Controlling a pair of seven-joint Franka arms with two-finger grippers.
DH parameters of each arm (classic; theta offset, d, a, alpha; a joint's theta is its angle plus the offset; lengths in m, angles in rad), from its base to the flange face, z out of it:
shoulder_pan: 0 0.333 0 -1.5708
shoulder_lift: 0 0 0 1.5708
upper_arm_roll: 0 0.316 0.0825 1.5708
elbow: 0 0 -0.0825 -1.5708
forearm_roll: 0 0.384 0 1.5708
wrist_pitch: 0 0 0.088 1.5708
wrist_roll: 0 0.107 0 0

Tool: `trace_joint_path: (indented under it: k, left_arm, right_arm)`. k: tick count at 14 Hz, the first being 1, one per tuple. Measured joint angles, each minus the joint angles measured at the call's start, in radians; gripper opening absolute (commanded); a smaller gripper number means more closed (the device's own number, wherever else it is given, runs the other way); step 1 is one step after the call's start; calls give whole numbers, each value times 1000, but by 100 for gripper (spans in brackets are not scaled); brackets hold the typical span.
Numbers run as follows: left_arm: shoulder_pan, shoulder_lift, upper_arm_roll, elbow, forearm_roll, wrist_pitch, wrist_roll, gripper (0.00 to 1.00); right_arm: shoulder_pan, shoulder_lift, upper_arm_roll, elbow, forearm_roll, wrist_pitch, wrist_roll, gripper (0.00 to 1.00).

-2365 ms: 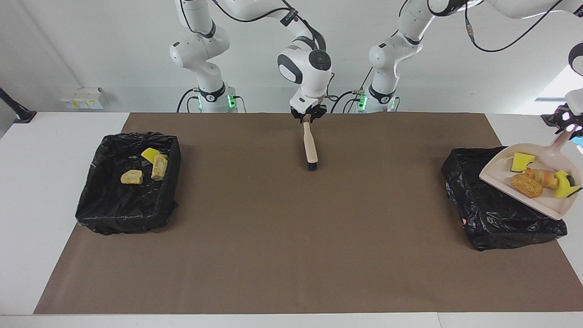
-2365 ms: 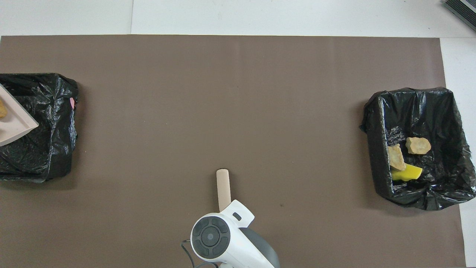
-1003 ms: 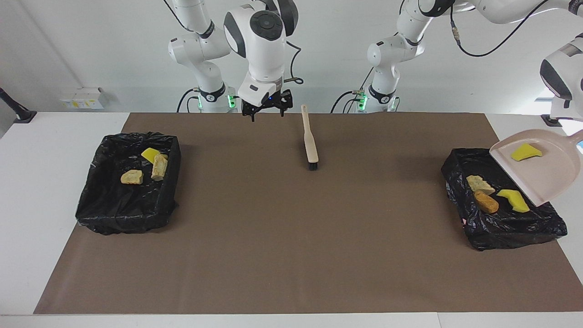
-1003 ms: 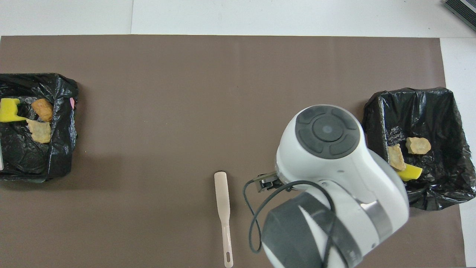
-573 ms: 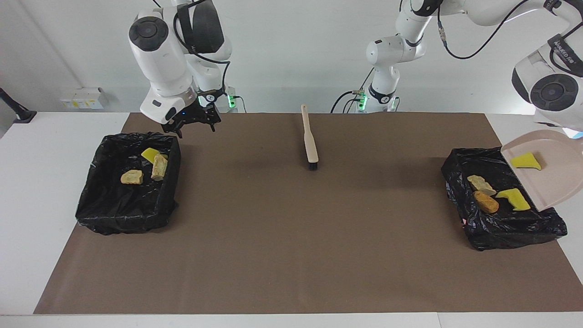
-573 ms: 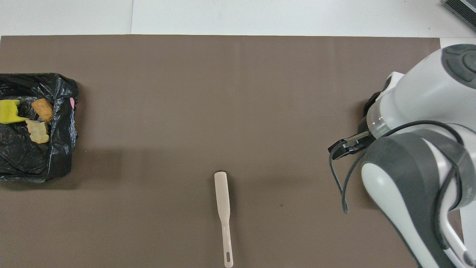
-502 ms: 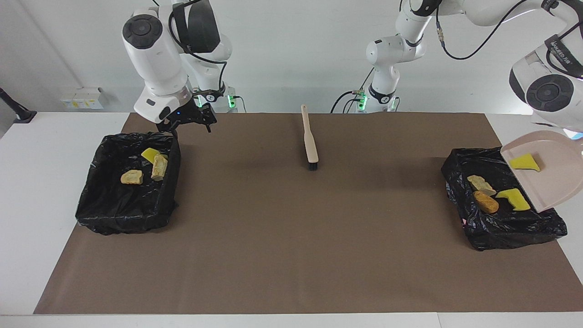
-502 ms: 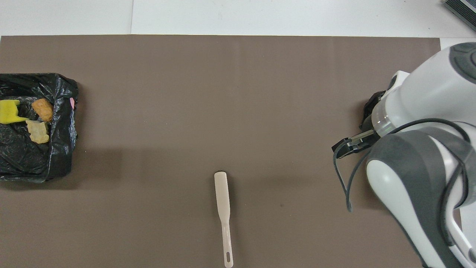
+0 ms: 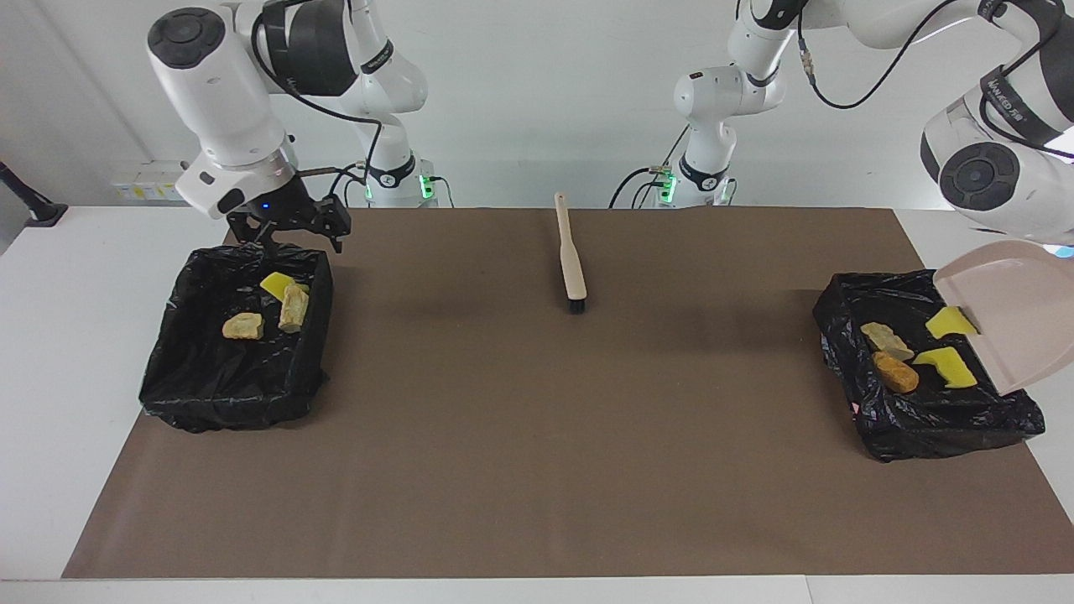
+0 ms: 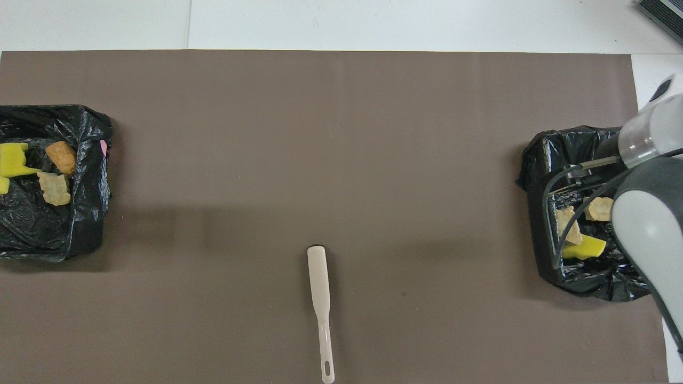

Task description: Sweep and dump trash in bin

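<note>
1. In the facing view we see the left gripper off frame, clenched on the tilted beige plastic dustpan [image 9: 1011,315] over the black bag-lined bin [image 9: 923,419]; a yellow sponge bit [image 9: 948,322] slides off its lip.
2. Below the dustpan, three scraps of trash [image 9: 894,372] lie in that bin.
3. The right gripper [image 9: 289,235] hangs released over the other lined bin's [image 9: 226,394] rim, above three scraps [image 9: 281,304].
4. Only the overhead view shows the beige brush's [image 10: 320,298] handle hole.

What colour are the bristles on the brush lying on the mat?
Black, on a beige handle; the brush shows them best in the facing view.
</note>
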Motion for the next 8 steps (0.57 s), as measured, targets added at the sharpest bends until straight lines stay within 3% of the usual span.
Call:
trace_joint_path:
  k: [2, 8]
  left_arm:
    - [-8, -5, 0, 6, -21, -21, -31, 0]
    - [-4, -81, 29, 110, -349, -37, -42, 0]
  right_arm:
    - [26, -16, -31, 0, 9, 0, -13, 100]
    - [40, -20, -54, 0, 12, 0, -45, 100]
